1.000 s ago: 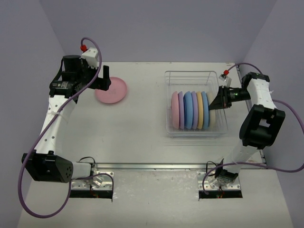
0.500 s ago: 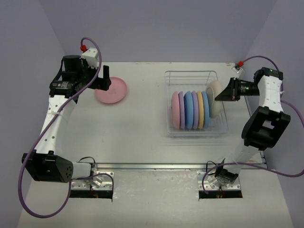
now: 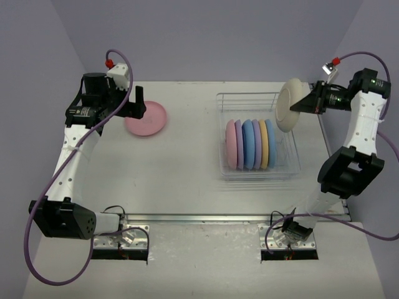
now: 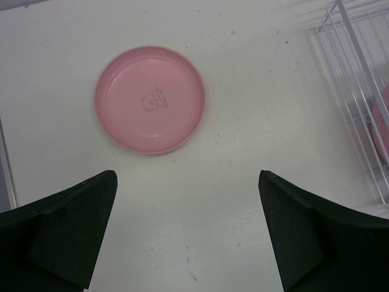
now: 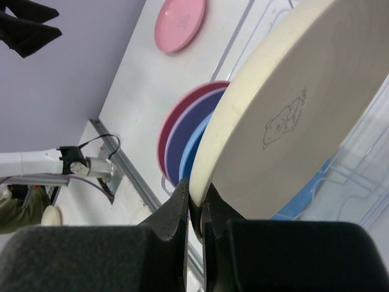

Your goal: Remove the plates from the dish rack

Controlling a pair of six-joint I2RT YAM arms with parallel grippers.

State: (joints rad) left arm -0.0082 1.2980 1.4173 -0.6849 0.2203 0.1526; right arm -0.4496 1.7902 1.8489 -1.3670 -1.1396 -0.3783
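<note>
The silver wire dish rack (image 3: 283, 168) stands at the right and holds several plates (image 3: 250, 144) on edge: pink, lilac, blue and yellow. My right gripper (image 3: 307, 102) is shut on the rim of a cream plate (image 3: 288, 104) and holds it in the air above the rack's far right side. In the right wrist view the cream plate (image 5: 285, 115) fills the frame, pinched between my fingers (image 5: 182, 204). A pink plate (image 3: 146, 118) lies flat on the table at the left. My left gripper (image 3: 138, 103) is open and empty just beside it; the pink plate (image 4: 149, 99) lies ahead of it.
The white table ends at purple walls behind and on both sides. A metal rail (image 3: 206, 218) runs along the near edge between the arm bases. The rack's wire wall (image 4: 358, 103) shows at the right of the left wrist view.
My right gripper has lifted the cream plate up and out of the rack's right end, moving away from the other plates. The left arm has not moved.
</note>
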